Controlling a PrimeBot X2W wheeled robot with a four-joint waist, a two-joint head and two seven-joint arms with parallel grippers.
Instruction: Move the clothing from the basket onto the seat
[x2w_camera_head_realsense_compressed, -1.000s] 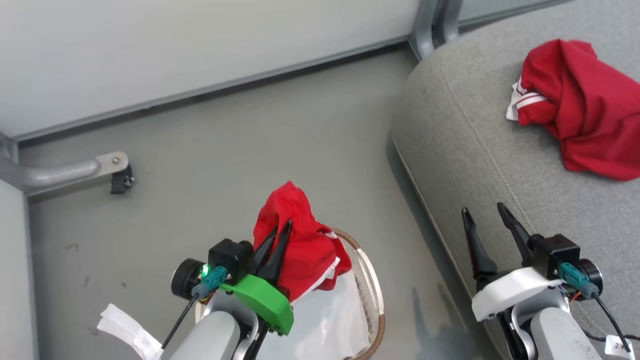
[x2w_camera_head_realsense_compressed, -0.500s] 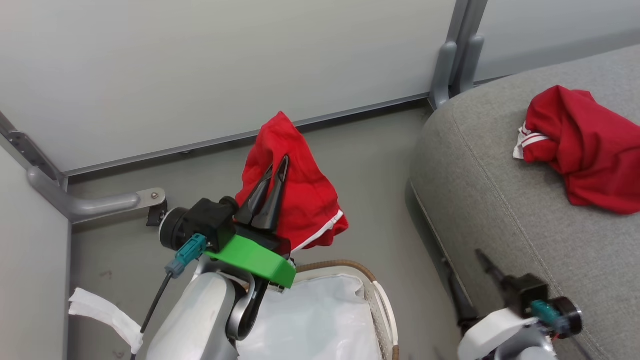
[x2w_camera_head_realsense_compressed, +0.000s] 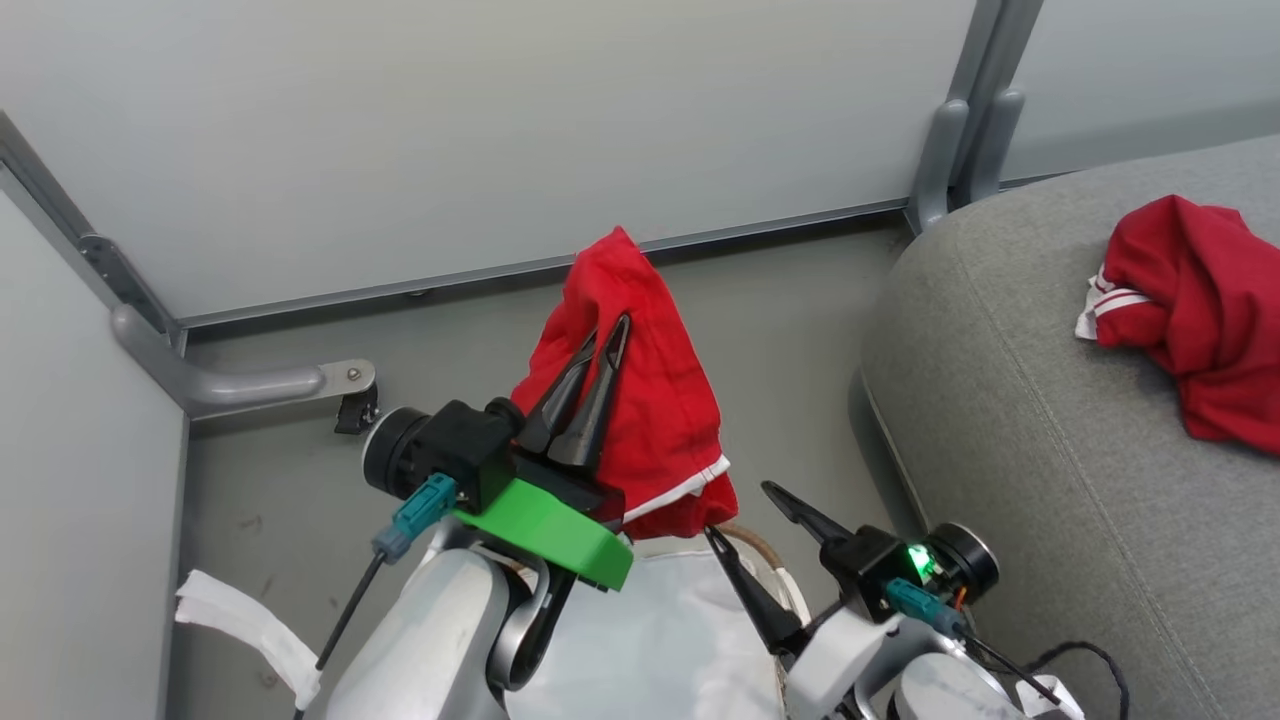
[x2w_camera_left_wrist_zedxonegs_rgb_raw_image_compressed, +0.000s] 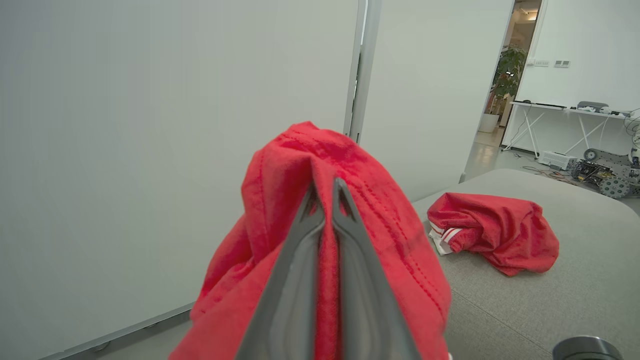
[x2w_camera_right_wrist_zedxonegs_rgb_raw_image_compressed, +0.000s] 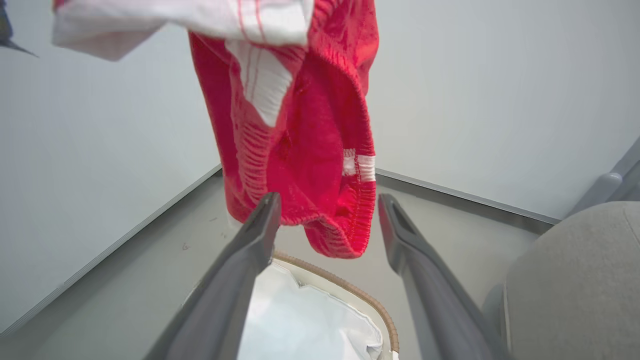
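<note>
My left gripper (x2w_camera_head_realsense_compressed: 600, 340) (x2w_camera_left_wrist_zedxonegs_rgb_raw_image_compressed: 325, 187) is shut on a red garment (x2w_camera_head_realsense_compressed: 655, 420) (x2w_camera_left_wrist_zedxonegs_rgb_raw_image_compressed: 370, 220) (x2w_camera_right_wrist_zedxonegs_rgb_raw_image_compressed: 310, 145) with white trim, held in the air above the basket (x2w_camera_head_realsense_compressed: 770, 555) (x2w_camera_right_wrist_zedxonegs_rgb_raw_image_compressed: 350, 295), whose white liner shows inside. The cloth drapes over and behind the fingers. My right gripper (x2w_camera_head_realsense_compressed: 740, 510) (x2w_camera_right_wrist_zedxonegs_rgb_raw_image_compressed: 327, 202) stands open just below and right of the hanging hem, its fingers on either side of the lowest fold without closing on it. A second red garment (x2w_camera_head_realsense_compressed: 1195, 320) (x2w_camera_left_wrist_zedxonegs_rgb_raw_image_compressed: 492, 232) with white stripes lies crumpled on the grey seat (x2w_camera_head_realsense_compressed: 1010, 420) (x2w_camera_left_wrist_zedxonegs_rgb_raw_image_compressed: 575, 295) (x2w_camera_right_wrist_zedxonegs_rgb_raw_image_compressed: 565, 270) at the right.
Pale partition panels (x2w_camera_head_realsense_compressed: 500, 130) close off the far side, joined by a grey post (x2w_camera_head_realsense_compressed: 960, 150). A grey metal bracket foot (x2w_camera_head_realsense_compressed: 250, 380) rests on the floor at the left. A white strip (x2w_camera_head_realsense_compressed: 240, 630) hangs from the cable on my left arm.
My left gripper has lifted the red garment higher. The right gripper has swung left from beside the seat to under the hanging hem. The camera has also shifted.
</note>
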